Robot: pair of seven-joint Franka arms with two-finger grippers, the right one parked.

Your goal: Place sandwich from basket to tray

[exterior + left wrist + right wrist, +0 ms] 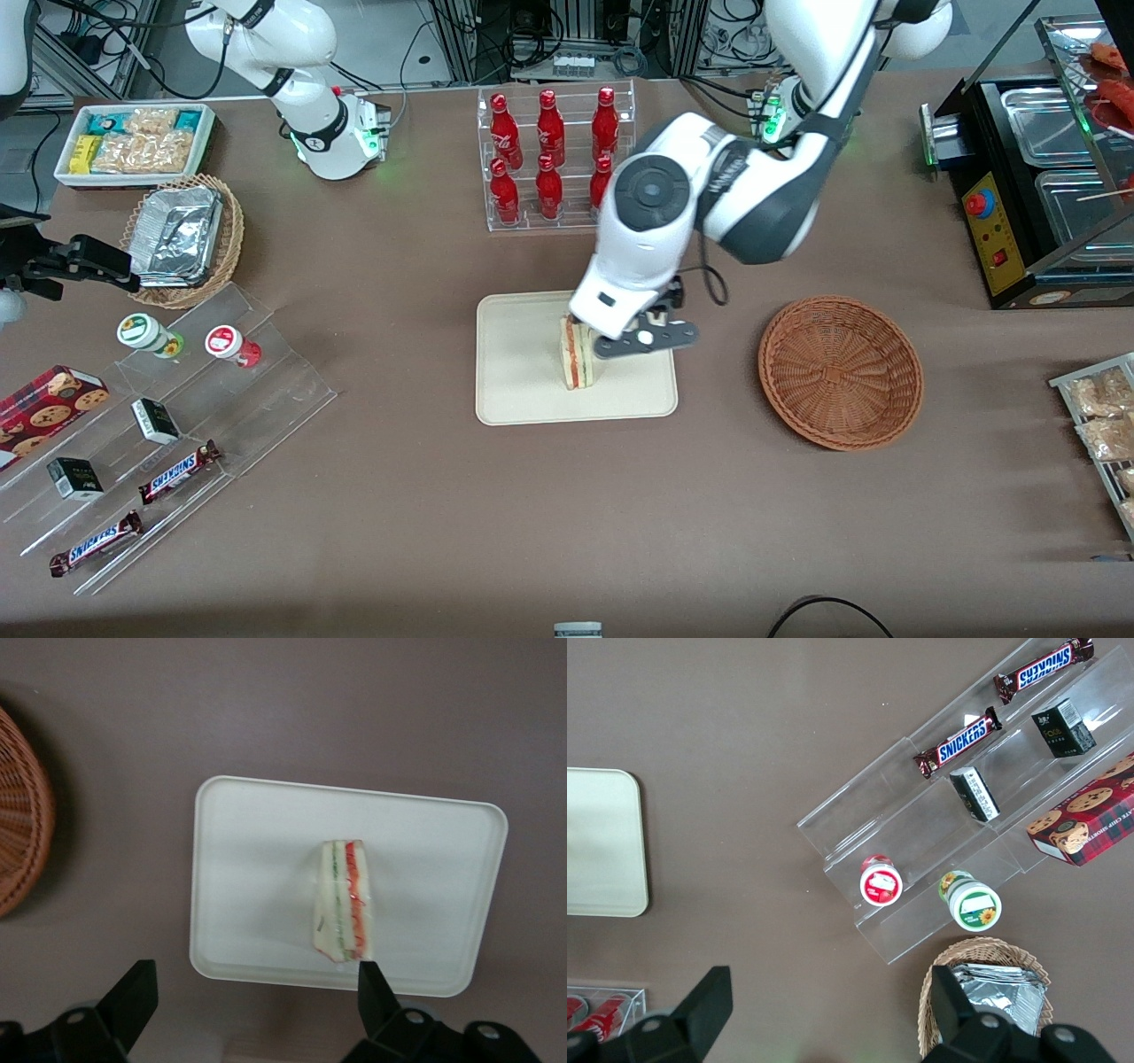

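Front view shows the sandwich [578, 354] standing on the tray [523, 390], filling edge up, with the left arm's gripper [640, 335] high above it. Wrist view has its jaws spread wide, holding nothing, the sandwich [344, 901] apart from them. Beside the tray on the table [443, 514] sits the basket [840, 372], toward the working arm's end.

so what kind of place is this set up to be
Probably a mock snack shop: Snickers bars on clear shelves, red cola bottles racked. The open pincer hovers over the sandwich on the tray.
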